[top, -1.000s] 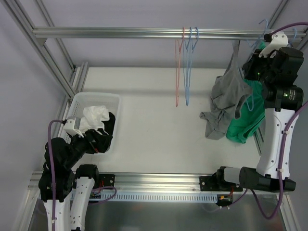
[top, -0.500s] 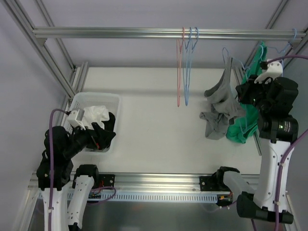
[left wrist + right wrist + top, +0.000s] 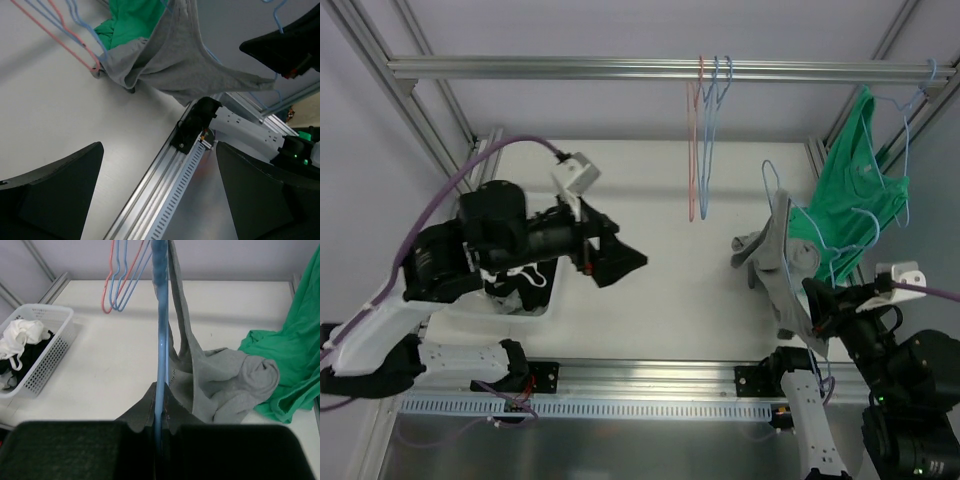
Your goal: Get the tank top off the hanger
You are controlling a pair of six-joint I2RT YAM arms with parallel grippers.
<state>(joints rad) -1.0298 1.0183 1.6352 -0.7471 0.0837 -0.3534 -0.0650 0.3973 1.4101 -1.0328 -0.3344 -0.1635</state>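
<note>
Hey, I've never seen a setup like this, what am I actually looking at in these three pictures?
Two robot arms are bolted at the near edge of a white table. The wide picture comes from a fixed camera above and behind them; the other two come from a small camera on each wrist. The right arm has its jaws shut on a blue hanger carrying a gray tank top, whose lower end seems to lie on the table. The left arm stretches out over the table, jaws wide open, holding nothing. Near it stands a white basket of clothes. A green top and bare hangers hang from a metal rail.
</note>
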